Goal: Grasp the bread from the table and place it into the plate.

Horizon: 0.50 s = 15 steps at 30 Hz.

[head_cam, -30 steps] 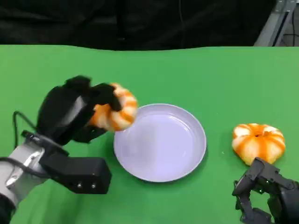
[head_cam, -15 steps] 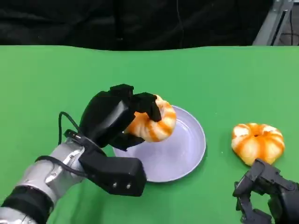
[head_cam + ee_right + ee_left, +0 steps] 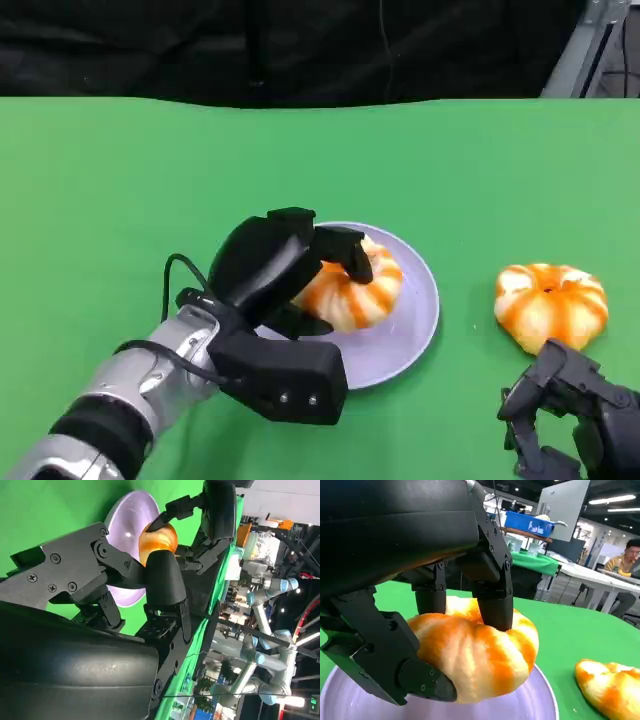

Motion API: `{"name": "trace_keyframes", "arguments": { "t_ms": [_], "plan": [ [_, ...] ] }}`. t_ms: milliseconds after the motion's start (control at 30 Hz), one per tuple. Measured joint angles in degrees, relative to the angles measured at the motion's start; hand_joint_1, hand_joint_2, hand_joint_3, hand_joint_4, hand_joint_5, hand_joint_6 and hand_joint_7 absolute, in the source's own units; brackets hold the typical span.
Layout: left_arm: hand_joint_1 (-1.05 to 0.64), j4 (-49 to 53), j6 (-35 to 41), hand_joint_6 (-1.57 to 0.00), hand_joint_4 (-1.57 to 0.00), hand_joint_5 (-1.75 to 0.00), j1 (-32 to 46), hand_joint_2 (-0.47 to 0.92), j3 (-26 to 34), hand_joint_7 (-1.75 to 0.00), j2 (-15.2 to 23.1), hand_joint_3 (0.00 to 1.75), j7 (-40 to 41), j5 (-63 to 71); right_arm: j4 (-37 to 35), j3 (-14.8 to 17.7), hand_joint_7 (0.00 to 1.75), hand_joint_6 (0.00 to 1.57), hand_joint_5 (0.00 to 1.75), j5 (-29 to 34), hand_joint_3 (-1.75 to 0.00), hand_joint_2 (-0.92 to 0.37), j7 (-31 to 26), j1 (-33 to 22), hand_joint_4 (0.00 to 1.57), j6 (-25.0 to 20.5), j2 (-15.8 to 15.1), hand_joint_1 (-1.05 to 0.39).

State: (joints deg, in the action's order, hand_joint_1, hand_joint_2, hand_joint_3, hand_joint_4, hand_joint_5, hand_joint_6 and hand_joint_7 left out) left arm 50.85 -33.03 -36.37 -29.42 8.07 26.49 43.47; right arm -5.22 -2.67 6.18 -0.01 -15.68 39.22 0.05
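Bread point(image 3: 355, 290) grasped in left hand point(image 3: 285, 265), over plate point(image 3: 415, 325) centre, rim clear all round. Second bread point(image 3: 551, 305) well right. Right hand point(image 3: 565, 410) near edge, fingers curled, holding nothing.

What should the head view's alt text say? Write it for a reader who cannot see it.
The robot's left hand holds an orange-and-white bread over a pale lilac plate on a green table. A second bread lies to the plate's right, with the right hand just in front of it, holding nothing.
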Motion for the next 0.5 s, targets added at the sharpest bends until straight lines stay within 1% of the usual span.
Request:
{"name": "trace_keyframes", "arguments": {
  "t_ms": [167, 200, 233, 267, 300, 367, 433, 500],
  "plan": [
    [-0.06, 0.01, -0.01, -0.95, -0.75, -1.62, 0.00, 0.76, 0.00, -0.92, 0.00, 0.47, 0.00, 0.00, 0.00, 0.00, 1.64, 0.68, 1.75, 0.00, -0.98, -0.64, 0.00, 0.00, 0.81, 0.00, 0.00, -0.14],
    [-0.64, 0.01, -0.01, -0.54, -0.31, -0.69, 0.00, 0.85, 0.00, -0.41, 0.00, 0.53, 0.00, 0.00, 0.00, 0.00, 1.64, 0.68, 1.75, 0.00, -0.99, -0.64, 0.00, 0.00, 0.81, 0.00, 0.00, -0.14],
    [-0.84, 0.09, -0.10, -0.40, -0.16, -0.37, -0.17, 0.89, -0.14, -0.23, 0.16, 0.54, -2.43, -0.66, 0.00, -0.01, 1.64, 0.68, 1.75, 0.00, -0.99, -0.64, 0.00, -0.01, 0.81, 0.00, 0.00, -0.14],
    [-0.94, 0.27, -0.15, -0.32, -0.08, -0.20, -0.51, 0.90, -0.50, -0.14, 0.70, 0.55, -6.72, -0.91, 0.01, -0.09, 1.64, 0.68, 1.75, 0.00, -0.99, -0.64, 0.00, 0.04, 0.81, -0.01, 0.02, -0.14],
    [-1.00, 0.52, -0.14, -0.28, -0.03, -0.09, -0.57, 0.91, -0.81, -0.08, 1.27, 0.56, -11.22, -1.53, 0.04, -0.16, 1.64, 0.68, 1.75, 0.00, -0.99, -0.64, 0.00, 0.04, 0.81, -0.01, 0.05, -0.14],
    [-1.04, 0.96, -0.05, -0.26, -0.01, -0.04, -0.55, 0.92, -1.60, -0.05, 2.39, 0.56, -19.63, -2.91, 0.10, -0.16, 1.64, 0.69, 1.75, -0.01, -0.99, -0.64, 0.00, -0.16, 0.82, -0.02, 0.05, -0.14],
    [-1.05, 0.93, 0.31, -0.25, 0.00, -0.02, -0.50, 0.92, -1.70, -0.04, 2.95, 0.56, -22.83, -3.27, 0.15, -0.17, 1.63, 0.69, 1.75, -0.02, -1.00, -0.63, 0.00, -0.21, 0.82, -0.03, 0.05, -0.14],
    [-1.05, 0.52, 0.67, -0.25, 0.00, -0.02, -0.50, 0.92, -1.59, -0.03, 3.29, 0.56, -23.97, -4.21, 0.28, -0.20, 1.63, 0.69, 1.75, -0.02, -1.00, -0.63, 0.00, -0.18, 0.82, -0.03, 0.05, -0.14]
  ]
}}
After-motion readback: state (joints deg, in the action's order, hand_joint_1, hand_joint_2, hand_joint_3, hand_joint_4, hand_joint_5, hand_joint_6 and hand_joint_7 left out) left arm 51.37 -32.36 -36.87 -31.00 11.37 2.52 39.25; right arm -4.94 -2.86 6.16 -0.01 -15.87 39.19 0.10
